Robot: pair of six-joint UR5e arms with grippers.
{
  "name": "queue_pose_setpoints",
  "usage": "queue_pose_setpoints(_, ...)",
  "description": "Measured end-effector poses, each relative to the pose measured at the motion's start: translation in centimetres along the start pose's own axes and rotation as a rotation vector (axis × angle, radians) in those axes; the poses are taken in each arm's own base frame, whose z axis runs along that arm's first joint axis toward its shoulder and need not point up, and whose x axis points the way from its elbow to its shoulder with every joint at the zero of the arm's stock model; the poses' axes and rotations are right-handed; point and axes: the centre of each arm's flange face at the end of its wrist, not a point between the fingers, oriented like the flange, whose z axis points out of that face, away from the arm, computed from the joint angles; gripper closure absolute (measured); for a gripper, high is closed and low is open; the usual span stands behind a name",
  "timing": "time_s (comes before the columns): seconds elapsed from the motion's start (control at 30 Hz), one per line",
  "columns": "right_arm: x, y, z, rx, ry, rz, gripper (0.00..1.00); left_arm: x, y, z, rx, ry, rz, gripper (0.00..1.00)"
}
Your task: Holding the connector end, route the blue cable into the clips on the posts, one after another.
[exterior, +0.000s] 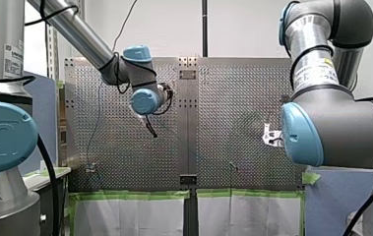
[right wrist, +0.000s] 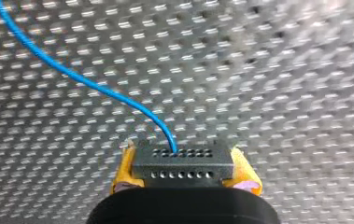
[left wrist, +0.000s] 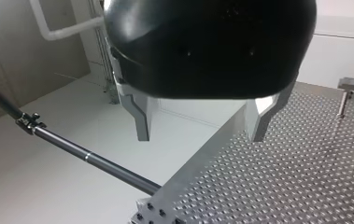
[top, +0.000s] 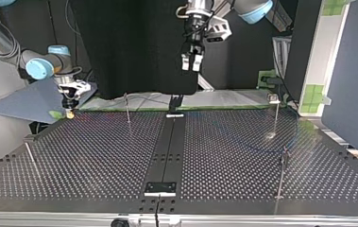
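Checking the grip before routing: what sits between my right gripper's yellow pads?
The right wrist view shows the grey connector clamped between the pads of my right gripper, the blue cable leaving it.

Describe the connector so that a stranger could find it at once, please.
Look over the perforated table to my right gripper with its yellow pads. Between those pads sits the connector, a grey block. Only it has two rows of round holes and the blue cable leaving one hole.

no text legible, arm label (exterior: 13, 60) blurred
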Motion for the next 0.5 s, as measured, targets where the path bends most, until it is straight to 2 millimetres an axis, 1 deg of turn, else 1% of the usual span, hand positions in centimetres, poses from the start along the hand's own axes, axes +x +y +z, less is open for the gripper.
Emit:
queue_pose_setpoints(0.1,1.6,-0.3,0.1,0.011,0.036,-0.002,1.00,0.4,0.7,-0.8,-0.002,0.006,0.000,0.00)
queue_pose_setpoints(0.2,2.4,-0.5,0.2,0.017,0.052,-0.003,1.00,0.5,1.0,-1.1,-0.002,0.009,0.000,0.00)
queue_pose_setpoints(0.5,2.6,-0.5,0.2,0.019,0.058,-0.003,1.00,0.6,1.2,-1.3,-0.002,0.009,0.000,0.00)
